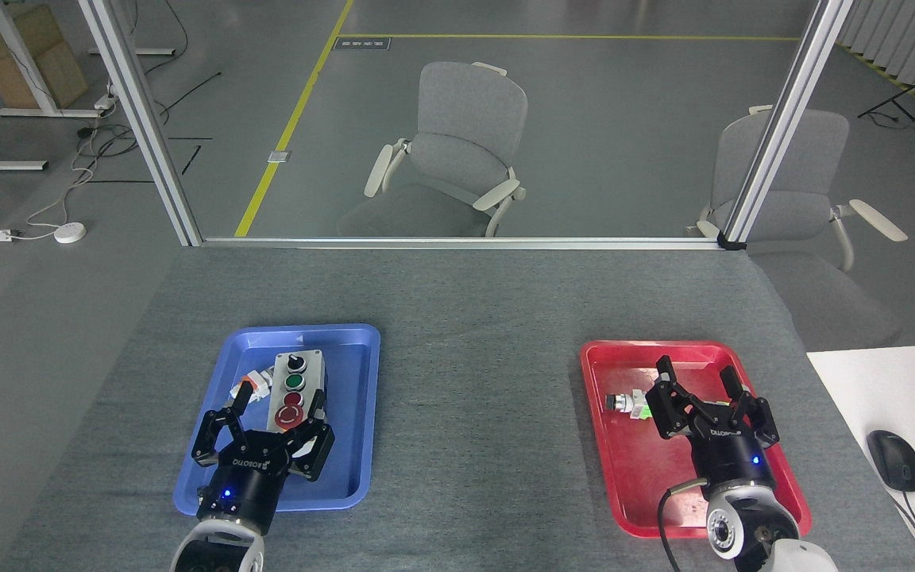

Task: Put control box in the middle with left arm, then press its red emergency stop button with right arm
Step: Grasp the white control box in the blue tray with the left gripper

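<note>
The control box (295,380) lies lengthwise in the blue tray (350,469), light grey, with a black knob at its far end, then a green and a small red button. The red emergency stop button (290,415) is at its near end. My left gripper (281,407) is open over that near end. The left finger does not touch the box; whether the right finger touches it I cannot tell. My right gripper (699,376) stands open over the red tray (612,461), holding nothing.
A small white-and-orange switch part (257,383) lies left of the box, by my left finger. A green-and-silver switch part (631,403) lies in the red tray beside my right gripper. Grey cloth lies between the trays. A mouse (894,461) rests on the white desk at right.
</note>
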{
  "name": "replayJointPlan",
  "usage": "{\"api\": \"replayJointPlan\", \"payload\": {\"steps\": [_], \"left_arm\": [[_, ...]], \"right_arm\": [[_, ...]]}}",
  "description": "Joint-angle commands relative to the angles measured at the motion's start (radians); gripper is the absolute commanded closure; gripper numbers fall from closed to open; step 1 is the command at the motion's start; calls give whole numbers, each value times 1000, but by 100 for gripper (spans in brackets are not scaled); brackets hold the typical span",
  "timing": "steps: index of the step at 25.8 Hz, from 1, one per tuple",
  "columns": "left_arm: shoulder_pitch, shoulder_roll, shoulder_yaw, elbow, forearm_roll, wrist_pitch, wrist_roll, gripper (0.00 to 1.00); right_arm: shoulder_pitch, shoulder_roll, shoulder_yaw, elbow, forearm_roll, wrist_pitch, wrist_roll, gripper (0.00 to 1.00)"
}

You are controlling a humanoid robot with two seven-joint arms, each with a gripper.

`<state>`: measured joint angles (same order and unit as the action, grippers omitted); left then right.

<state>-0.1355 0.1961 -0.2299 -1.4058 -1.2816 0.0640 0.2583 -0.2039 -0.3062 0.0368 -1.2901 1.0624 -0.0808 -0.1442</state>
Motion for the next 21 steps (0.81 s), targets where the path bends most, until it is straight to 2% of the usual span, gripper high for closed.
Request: {"api": "replayJointPlan", "payload": {"steps": [1,21], "left_arm": [[-3,-1,1,8,1,-1,-2,0],[-10,-6,1,80,-1,40,-42,2]], "right_arm": [[0,2,-2,0,-1,-1,0,0],[-11,2,-34,0,1,-1,0,0]]}}
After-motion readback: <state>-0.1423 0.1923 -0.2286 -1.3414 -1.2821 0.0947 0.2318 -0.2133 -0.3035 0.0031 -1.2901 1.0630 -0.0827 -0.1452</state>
